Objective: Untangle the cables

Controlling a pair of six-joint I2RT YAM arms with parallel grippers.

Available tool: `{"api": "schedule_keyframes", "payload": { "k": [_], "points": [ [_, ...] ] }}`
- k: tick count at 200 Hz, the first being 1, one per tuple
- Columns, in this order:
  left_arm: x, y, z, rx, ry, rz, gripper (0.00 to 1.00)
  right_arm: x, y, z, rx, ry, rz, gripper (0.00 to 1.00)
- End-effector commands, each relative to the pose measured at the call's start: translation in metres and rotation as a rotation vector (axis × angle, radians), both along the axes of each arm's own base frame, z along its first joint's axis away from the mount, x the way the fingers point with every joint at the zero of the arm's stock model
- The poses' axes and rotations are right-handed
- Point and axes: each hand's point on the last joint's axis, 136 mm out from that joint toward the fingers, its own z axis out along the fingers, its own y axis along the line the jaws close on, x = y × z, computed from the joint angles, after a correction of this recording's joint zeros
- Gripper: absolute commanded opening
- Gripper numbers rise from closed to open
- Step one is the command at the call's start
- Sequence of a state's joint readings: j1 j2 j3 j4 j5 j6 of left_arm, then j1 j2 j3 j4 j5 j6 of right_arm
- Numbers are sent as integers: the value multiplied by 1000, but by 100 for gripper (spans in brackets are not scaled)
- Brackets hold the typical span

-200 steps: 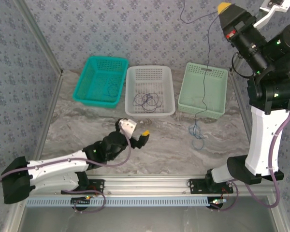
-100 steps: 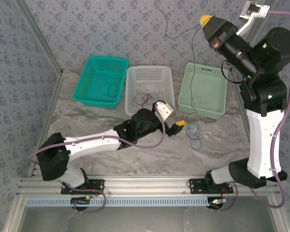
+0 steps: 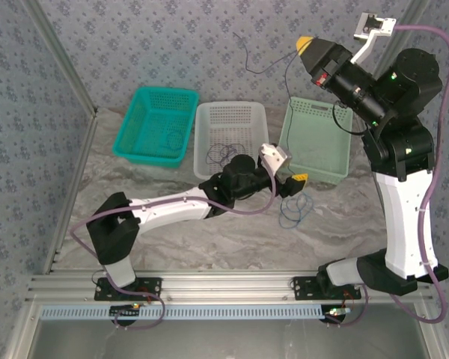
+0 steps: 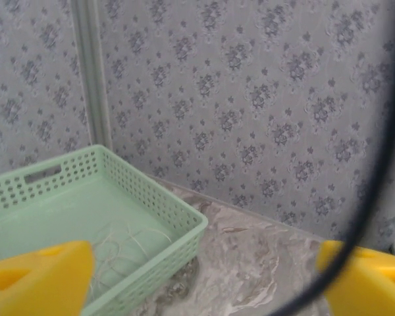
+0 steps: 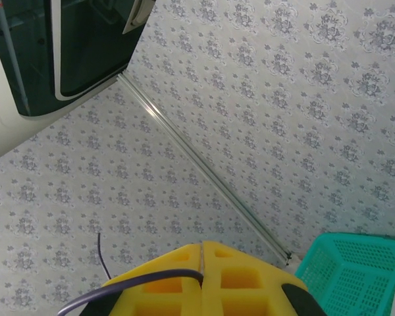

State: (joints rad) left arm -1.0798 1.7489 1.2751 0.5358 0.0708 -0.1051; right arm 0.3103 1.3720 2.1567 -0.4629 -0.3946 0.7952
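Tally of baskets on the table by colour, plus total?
Teal basket: 1
White basket: 1
Light green basket: 1
Total: 3 baskets

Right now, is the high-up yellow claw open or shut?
Shut. In its wrist view, the right gripper has yellow pads pressed together, pinching a thin dark cable.
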Motion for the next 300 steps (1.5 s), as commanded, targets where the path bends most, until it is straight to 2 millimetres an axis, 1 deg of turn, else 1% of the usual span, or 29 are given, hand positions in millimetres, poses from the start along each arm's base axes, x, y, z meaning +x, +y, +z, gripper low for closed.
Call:
{"api": "schedule_keyframes", "payload": {
  "k": [1,9,15,41,84,101,108,115,123,126,140,148,156,172,180,192,208,221,223,227,245,247,251,261,264,275,289,298,300],
  "points": [
    [0,-10,18,-77,4,-53,53,-20,-8,19,-4,-91,-27,0],
    [0,-12,15,-70,14,-59,38,-19,-9,17,-14,-90,-34,0],
    [-1,-12,13,-63,20,-66,29,-18,-10,16,-22,-90,-41,0],
    [-5,-7,13,-59,36,-73,0,-4,-14,-2,-63,-44,-62,0],
    [-16,11,33,-91,31,-84,0,17,-13,-37,-104,29,-55,4],
    [-20,16,39,-98,32,-89,0,21,-12,-43,-101,37,-54,4],
    [-21,17,41,-97,37,-90,0,22,-13,-44,-107,34,-58,6],
    [-22,19,43,-95,41,-90,0,22,-14,-45,-125,26,-67,13],
    [-22,22,46,-95,47,-87,0,24,-16,-48,-153,21,-84,28],
    [-22,23,47,-95,52,-86,0,24,-16,-49,-156,24,-90,31],
    [-22,29,52,-108,71,-87,0,28,-20,-56,-216,12,-121,33],
    [-22,32,56,-120,86,-90,0,29,-21,-60,-243,6,-124,40],
    [-22,36,58,-133,108,-95,0,30,-21,-64,-276,-5,-124,51],
    [-16,44,64,-169,174,-92,0,37,-23,-77,-349,1,-135,81],
    [-11,50,68,-196,215,-89,0,41,-25,-86,-397,10,-142,90],
    [-3,61,74,-243,266,-77,0,50,-35,-113,-477,91,-167,100],
    [9,82,86,-310,300,-36,0,53,-45,-143,-527,169,-166,100],
    [17,99,98,-344,297,-1,0,46,-45,-165,-528,188,-148,100],
    [18,102,100,-347,294,4,0,43,-44,-164,-523,178,-146,99],
    [20,106,103,-351,290,18,0,43,-42,-177,-518,192,-134,98],
    [23,120,115,-351,262,57,0,19,-30,-207,-516,122,-105,94],
    [23,121,116,-351,259,61,0,20,-29,-215,-526,126,-107,94],
    [23,123,119,-351,256,65,0,13,-28,-221,-545,106,-112,94],
    [22,125,123,-344,253,70,0,2,-31,-249,-598,107,-139,93],
    [22,126,124,-342,250,72,0,-1,-31,-267,-616,129,-135,93],
    [23,129,126,-336,246,84,0,-12,-31,-299,-638,150,-120,91],
    [24,130,131,-340,238,85,0,-25,-19,-342,-642,188,-51,91],
    [24,128,132,-341,237,84,0,-31,-9,-366,-655,207,-10,91],
    [25,128,133,-342,237,85,0,-33,-6,-368,-657,206,-2,91]
  ]
}}
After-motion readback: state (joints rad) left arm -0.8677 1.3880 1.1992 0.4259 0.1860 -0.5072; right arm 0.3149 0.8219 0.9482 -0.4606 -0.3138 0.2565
